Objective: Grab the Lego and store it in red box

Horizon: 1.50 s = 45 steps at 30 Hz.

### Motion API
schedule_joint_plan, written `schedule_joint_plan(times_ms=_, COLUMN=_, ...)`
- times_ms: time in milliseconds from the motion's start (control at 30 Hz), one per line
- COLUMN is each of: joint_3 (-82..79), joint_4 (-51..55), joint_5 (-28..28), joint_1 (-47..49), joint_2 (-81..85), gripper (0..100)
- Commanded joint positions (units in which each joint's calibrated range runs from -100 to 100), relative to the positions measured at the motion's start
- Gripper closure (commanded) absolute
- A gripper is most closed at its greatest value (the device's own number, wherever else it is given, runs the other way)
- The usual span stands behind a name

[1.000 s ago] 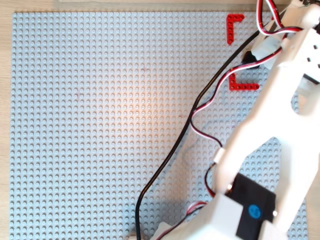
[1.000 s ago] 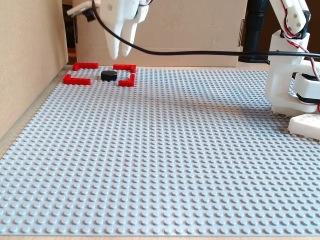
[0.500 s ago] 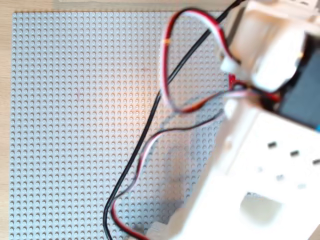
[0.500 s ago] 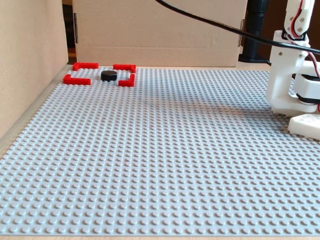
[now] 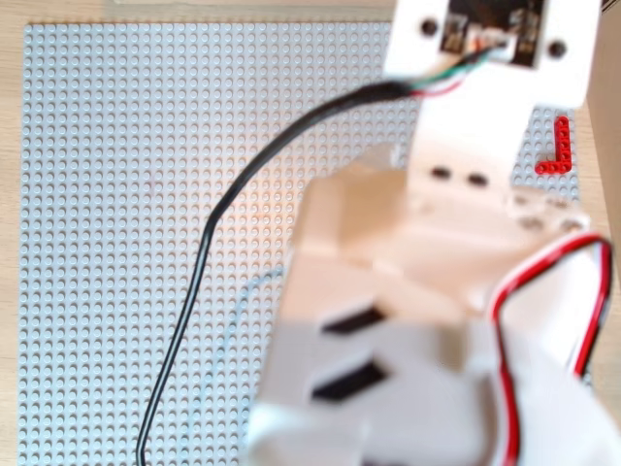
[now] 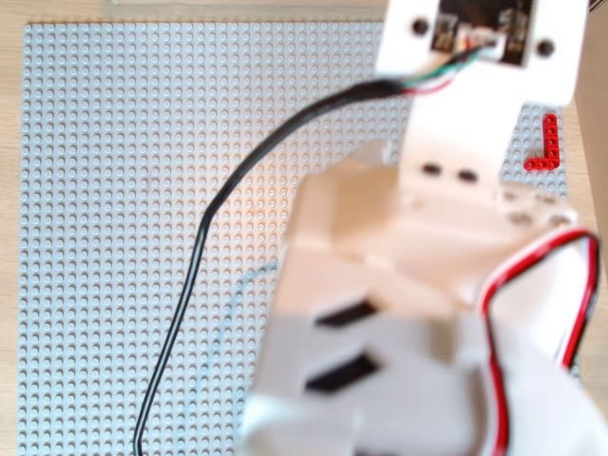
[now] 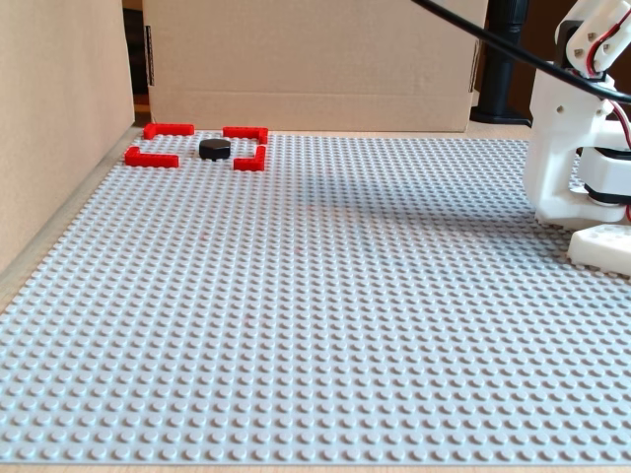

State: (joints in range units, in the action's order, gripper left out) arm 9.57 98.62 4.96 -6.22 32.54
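In the fixed view the Lego (image 7: 214, 148) lies inside the red box (image 7: 151, 158). In both overhead views the blurred arm (image 5: 437, 320) hides all but one red corner. The gripper is out of sight, so its state cannot be told.

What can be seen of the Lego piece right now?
In the fixed view the Lego is a small, low, dark disc-like piece, nearly black, lying flat on the grey studded baseplate. It sits inside the red box, nearer the right-hand corner pieces, with nothing gripping it. Its exact outline is too small to tell. In both overhead views the arm hides it.
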Motion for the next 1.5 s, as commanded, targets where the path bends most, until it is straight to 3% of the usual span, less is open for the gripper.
schedule_joint_plan(times_ms=0, joint_3=-4.2, joint_4=0.2, joint_5=-0.5, joint_1=2.5, joint_2=8.6, gripper=98)
schedule_joint_plan(times_ms=167, joint_3=-9.5, joint_4=0.2, joint_5=-2.9, joint_1=5.1, joint_2=17.4, gripper=98)
schedule_joint_plan(times_ms=767, joint_3=-26.7, joint_4=0.3, joint_5=-3.0, joint_1=6.6, joint_2=43.3, gripper=98)
schedule_joint_plan(times_ms=1467, joint_3=-33.1, joint_4=0.2, joint_5=-2.7, joint_1=6.5, joint_2=66.7, gripper=98)
